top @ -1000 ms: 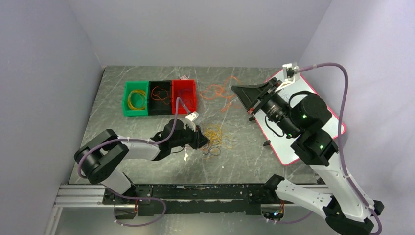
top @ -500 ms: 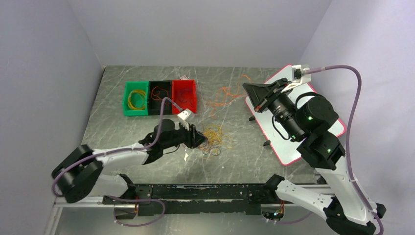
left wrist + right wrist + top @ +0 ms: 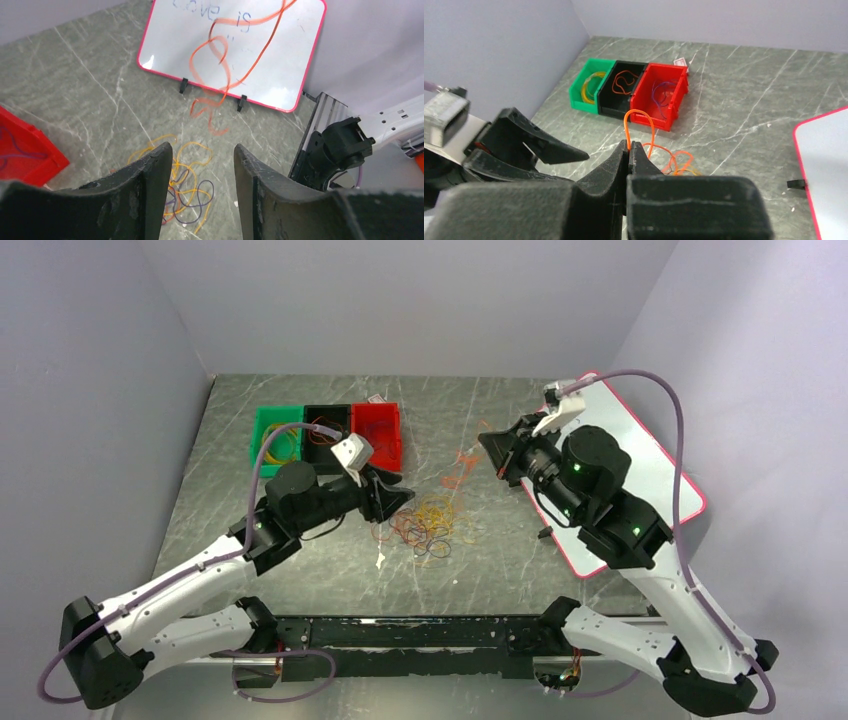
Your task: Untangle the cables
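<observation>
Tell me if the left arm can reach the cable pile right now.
Probably yes: the left gripper hangs open over the pile, nothing between them; the right gripper, pinching an orange cable, sits aside.

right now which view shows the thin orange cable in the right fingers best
Right wrist: the thin orange cable loops up in sharp focus out of the shut right fingers. Left wrist shows it blurred, dangling before the pink-edged whiteboard, no pinch visible. Top external shows only tiny orange strands.

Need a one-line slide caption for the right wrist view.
Right gripper shut on an orange cable above the table, green, black and red bins behind.
</observation>
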Robot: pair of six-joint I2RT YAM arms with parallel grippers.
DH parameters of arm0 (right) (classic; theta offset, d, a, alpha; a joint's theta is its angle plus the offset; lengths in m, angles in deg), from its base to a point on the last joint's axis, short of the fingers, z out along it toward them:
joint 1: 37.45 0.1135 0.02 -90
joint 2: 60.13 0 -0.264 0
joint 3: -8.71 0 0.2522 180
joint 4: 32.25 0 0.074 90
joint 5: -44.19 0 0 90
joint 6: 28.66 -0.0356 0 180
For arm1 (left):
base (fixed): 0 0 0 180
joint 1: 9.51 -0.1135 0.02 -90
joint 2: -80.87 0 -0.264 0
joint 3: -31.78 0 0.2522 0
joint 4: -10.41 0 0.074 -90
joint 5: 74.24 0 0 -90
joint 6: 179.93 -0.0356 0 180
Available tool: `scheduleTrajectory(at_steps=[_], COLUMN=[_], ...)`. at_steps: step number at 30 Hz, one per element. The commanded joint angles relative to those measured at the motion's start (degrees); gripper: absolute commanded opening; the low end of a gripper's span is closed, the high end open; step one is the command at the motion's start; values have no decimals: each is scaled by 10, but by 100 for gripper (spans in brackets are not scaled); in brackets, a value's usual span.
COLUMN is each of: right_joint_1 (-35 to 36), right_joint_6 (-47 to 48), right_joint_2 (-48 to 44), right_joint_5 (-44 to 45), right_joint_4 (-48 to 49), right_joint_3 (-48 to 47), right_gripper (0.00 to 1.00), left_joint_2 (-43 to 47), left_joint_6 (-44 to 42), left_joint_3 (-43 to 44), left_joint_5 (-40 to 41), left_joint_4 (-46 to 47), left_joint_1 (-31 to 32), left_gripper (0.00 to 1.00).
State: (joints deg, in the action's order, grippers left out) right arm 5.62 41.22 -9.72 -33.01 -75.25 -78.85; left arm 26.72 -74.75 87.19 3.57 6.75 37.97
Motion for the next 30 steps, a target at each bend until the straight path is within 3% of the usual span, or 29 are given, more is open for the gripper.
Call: scheduleTrajectory(at_steps=[1, 8, 21, 30], right_joint_1=[-2, -2, -2, -1], right_joint_6=[-6, -21, -49, -75], right_joint_2=[12, 39, 69, 79], right_joint_5=[-41, -90, -196, -242], right_joint_4=[2, 15, 73, 103], right_joint_3=[8, 4, 8, 12], right_gripper=[0, 0, 0, 0], left_joint_2=[-3, -17, -55, -83], left_joint_6=[-45, -75, -80, -91], left_joint_3=[62, 119, 147, 153], left_joint_5=[-24, -70, -123, -110], left_joint_4=[-54, -57, -32, -22], left_joint_1=[4, 4, 10, 19], left_gripper=[54, 56, 56, 52])
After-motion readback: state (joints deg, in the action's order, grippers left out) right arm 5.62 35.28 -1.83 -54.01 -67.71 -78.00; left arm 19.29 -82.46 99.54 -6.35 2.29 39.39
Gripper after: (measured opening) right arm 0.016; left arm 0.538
